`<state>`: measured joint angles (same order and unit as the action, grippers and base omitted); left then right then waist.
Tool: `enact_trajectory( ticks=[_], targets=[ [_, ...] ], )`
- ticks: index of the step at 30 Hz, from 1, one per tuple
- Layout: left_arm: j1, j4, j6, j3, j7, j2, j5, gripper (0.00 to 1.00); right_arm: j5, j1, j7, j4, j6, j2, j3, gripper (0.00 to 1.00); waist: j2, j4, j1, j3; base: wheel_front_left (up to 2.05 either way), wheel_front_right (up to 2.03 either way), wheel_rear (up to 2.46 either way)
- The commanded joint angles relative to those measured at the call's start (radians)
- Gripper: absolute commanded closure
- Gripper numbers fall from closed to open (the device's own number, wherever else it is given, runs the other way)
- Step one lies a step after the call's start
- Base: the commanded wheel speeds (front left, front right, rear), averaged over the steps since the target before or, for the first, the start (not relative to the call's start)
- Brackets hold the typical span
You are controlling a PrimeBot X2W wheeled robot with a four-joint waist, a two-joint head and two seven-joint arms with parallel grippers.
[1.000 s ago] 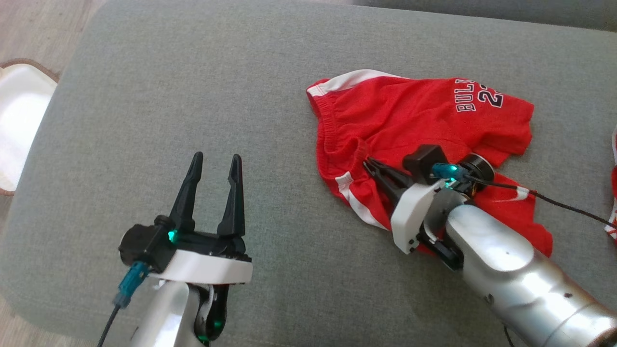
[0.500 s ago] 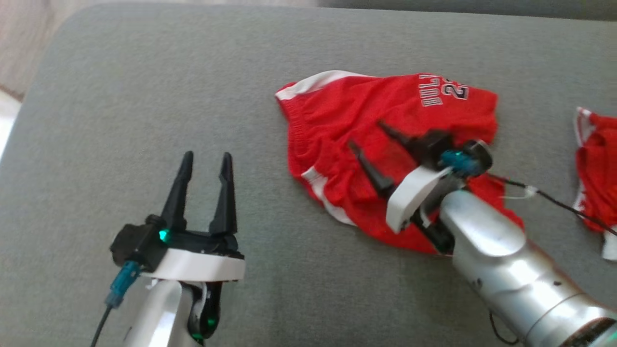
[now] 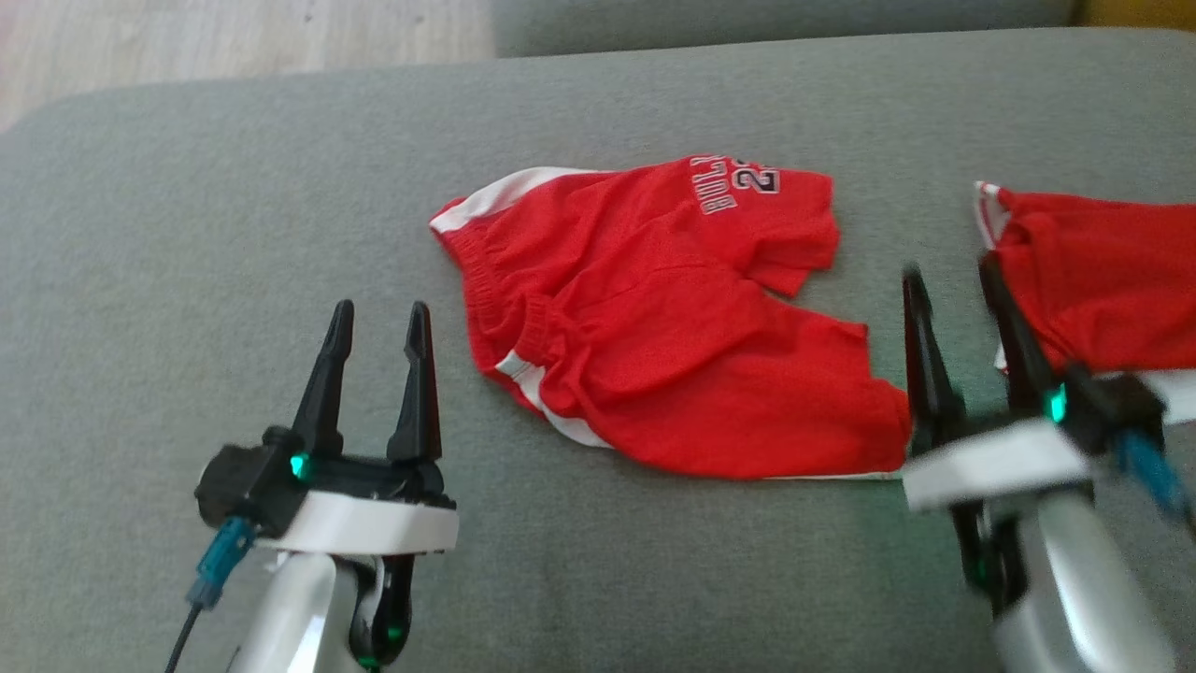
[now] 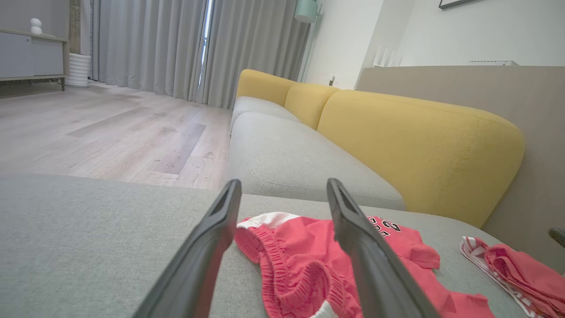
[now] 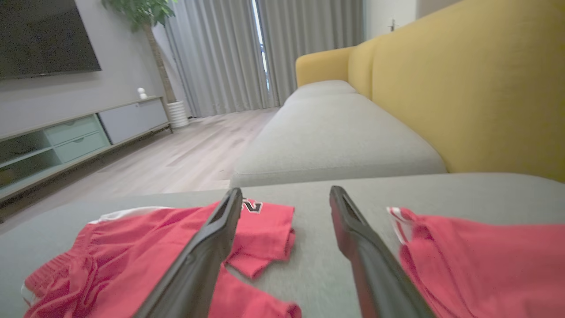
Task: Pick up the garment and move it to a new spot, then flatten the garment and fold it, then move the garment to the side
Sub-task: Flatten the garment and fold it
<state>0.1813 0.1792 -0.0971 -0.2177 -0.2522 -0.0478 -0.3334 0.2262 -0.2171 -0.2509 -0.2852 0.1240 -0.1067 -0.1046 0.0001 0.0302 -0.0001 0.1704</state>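
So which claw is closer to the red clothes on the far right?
Right. The right claw is just beside the red clothes, at their left edge. The left claw is far off, past the numbered shorts.

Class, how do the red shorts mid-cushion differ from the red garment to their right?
The red shorts carry printed lettering; the second garment shows none. The red shorts lie wholly in the head view; the second garment is cut off at its right edge. Both are red with white trim, on the grey cushion.

Grey sofa (image 4: 282, 154) with yellow backrest (image 4: 419, 145), pale wood floor (image 4: 110, 132), grey curtains (image 4: 145, 44) behind.
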Motion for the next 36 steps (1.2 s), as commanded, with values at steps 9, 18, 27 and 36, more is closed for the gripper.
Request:
enact_trajectory(
  ticks=[9,18,27,36],
  targets=[
    [-0.001,-0.023,-0.011,0.039,-0.01,-0.002,0.006,0.0,-0.069,0.15,-0.011,0.158,0.007,0.054,0.047,0.0,-0.0001,-0.047,0.0001,-0.024,0.0,0.0,0.0],
    [0.01,0.038,-0.025,-0.011,-0.007,-0.03,0.033,0.0,-0.055,0.149,-0.011,0.165,0.007,0.056,0.043,0.0,-0.0001,-0.049,0.0001,-0.013,0.0,0.0,0.0],
    [0.127,0.156,-0.033,-0.194,0.124,-0.176,0.075,0.0,-0.05,0.134,-0.011,0.149,0.007,0.056,0.04,0.0,-0.0001,-0.048,0.0001,0.018,0.0,0.0,0.0],
    [0.244,0.212,-0.033,-0.363,0.209,-0.277,0.018,0.0,-0.044,0.114,-0.011,0.137,0.007,0.056,0.037,0.0,-0.0001,-0.069,0.0001,0.041,0.0,0.0,0.0]
  ],
)
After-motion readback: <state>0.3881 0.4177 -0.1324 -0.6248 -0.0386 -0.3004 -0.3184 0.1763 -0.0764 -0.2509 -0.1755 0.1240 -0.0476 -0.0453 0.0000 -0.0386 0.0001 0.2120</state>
